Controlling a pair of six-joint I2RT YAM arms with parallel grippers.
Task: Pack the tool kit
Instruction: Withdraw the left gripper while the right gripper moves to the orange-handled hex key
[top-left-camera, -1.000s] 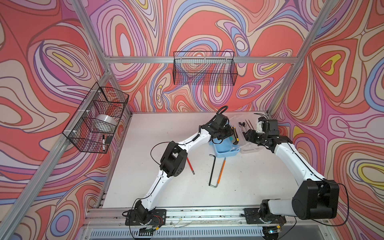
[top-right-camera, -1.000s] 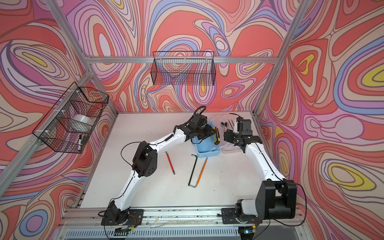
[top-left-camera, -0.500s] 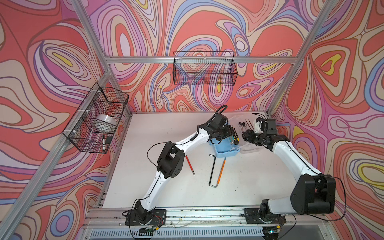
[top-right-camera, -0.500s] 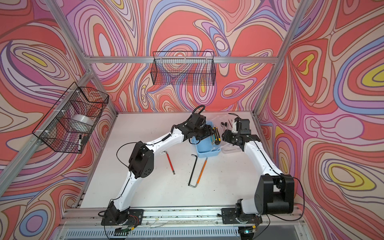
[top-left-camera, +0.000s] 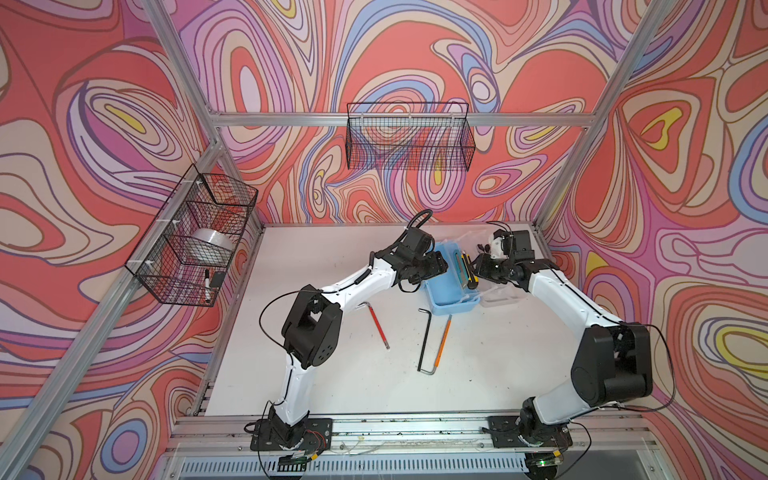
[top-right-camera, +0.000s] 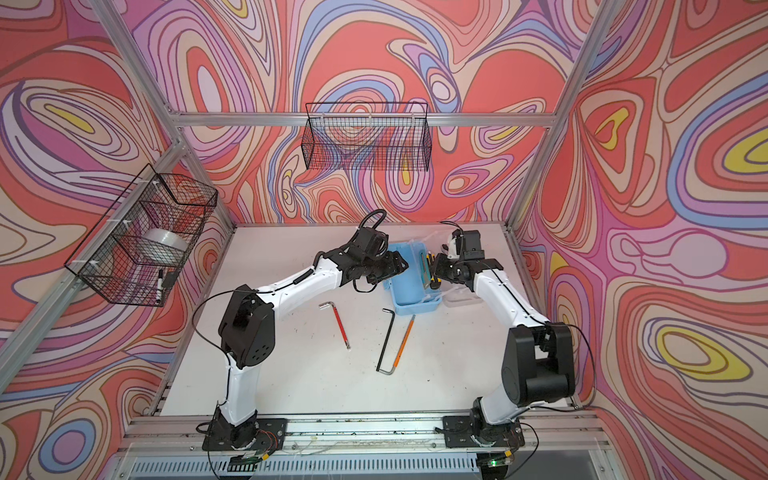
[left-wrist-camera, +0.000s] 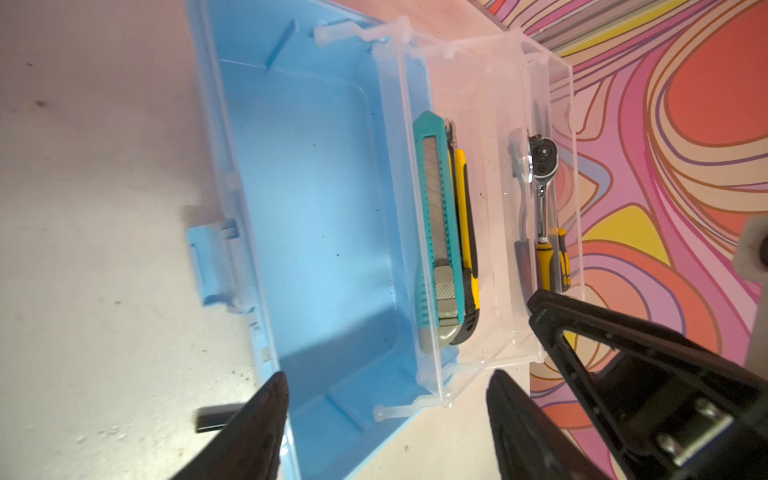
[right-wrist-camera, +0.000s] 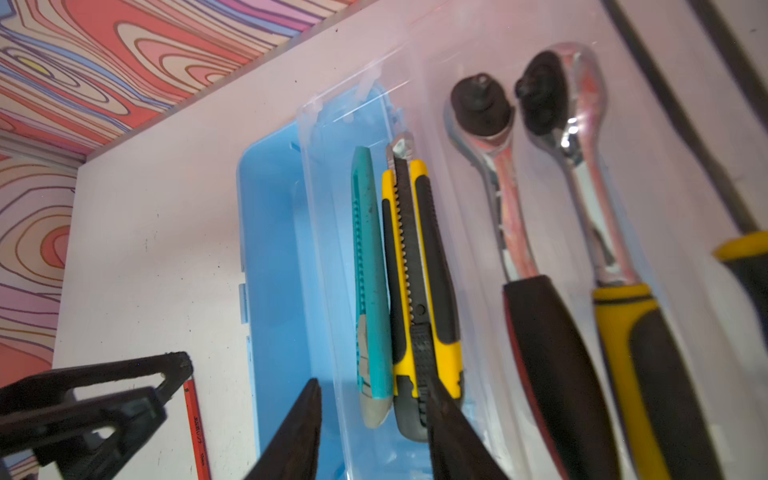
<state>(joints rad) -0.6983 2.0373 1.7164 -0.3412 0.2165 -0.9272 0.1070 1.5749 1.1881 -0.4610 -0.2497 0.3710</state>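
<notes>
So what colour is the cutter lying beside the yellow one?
Teal, a blue-green. The teal cutter shows best in the left wrist view.

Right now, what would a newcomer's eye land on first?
The loud swirl-patterned walls, then the open blue case toward the back of the table, with the left end effector over it and the right end effector at its right edge. A teal cutter and yellow cutter lie side by side along that edge. A red key, black key and orange key lie loose in front.
</notes>
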